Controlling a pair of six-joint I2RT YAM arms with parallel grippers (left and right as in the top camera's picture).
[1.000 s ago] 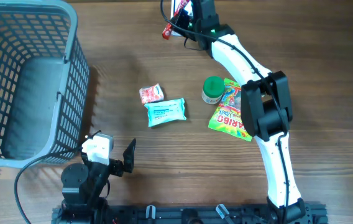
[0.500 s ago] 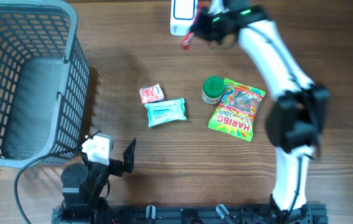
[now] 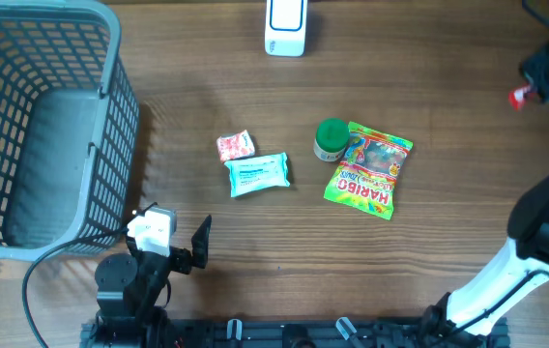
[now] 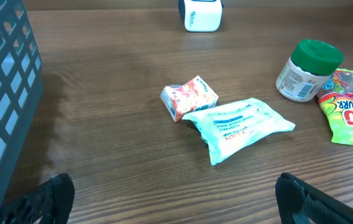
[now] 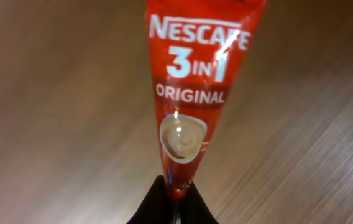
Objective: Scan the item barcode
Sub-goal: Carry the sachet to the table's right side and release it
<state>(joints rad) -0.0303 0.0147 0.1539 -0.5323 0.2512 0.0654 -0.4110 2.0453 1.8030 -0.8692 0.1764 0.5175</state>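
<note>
Since a second ago, we see the right gripper (image 3: 540, 79) swung from the scanner (image 3: 285, 27) at the tabletop's (image 3: 284, 280) far edge to its right edge, clenched on the Nescafé sachet (image 3: 518, 96). Left wrist: our left gripper (image 4: 175, 202) gapes wide, empty, at the near edge. Right wrist: fingertips (image 5: 159, 208) pinch the sachet's narrow end.

The right gripper (image 3: 539, 81) swung the red Nescafe sachet (image 3: 518, 96) from beside the scanner (image 3: 285, 24) over to the far right.

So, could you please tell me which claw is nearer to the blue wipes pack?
Left. The left claw is a short way back from the blue wipes pack, to its left; the right claw is far off to its right.
</note>
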